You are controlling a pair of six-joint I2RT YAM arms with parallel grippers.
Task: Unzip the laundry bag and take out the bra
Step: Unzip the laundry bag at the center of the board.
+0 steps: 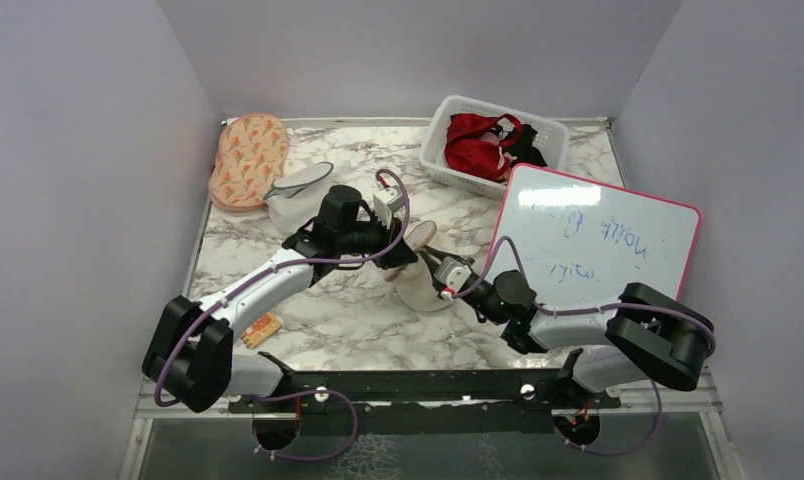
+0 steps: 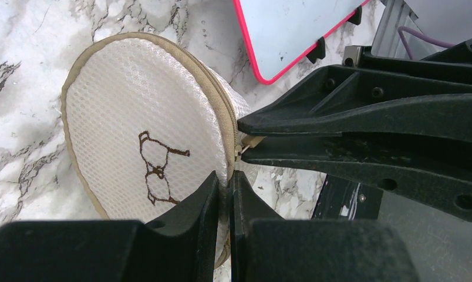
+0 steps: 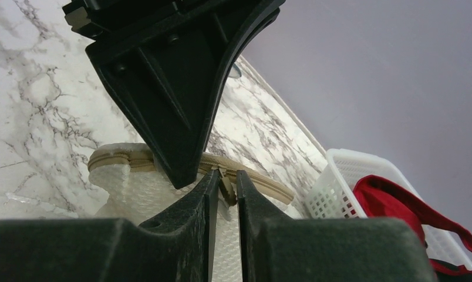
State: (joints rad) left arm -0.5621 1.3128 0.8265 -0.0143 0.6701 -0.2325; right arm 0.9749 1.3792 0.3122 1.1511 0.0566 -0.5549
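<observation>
The cream laundry bag (image 1: 418, 288) stands on edge on the marble table between both arms. Its flat mesh face (image 2: 134, 117) carries a small brown line drawing, and the tan zip runs round its rim (image 3: 263, 183). My left gripper (image 2: 230, 176) is shut on the bag's edge just below the zip. My right gripper (image 3: 226, 177) comes in from the other side, its jaws drawn in on the tan zipper pull (image 3: 228, 189), tip to tip with the left gripper (image 1: 408, 258). The zip looks closed. The bra is hidden.
A white basket (image 1: 440, 128) with a red garment (image 1: 478, 142) stands at the back right. A pink-framed whiteboard (image 1: 598, 235) leans beside the right arm. An orange-patterned pouch (image 1: 248, 160) and a white-and-grey pouch (image 1: 298, 195) lie at the back left.
</observation>
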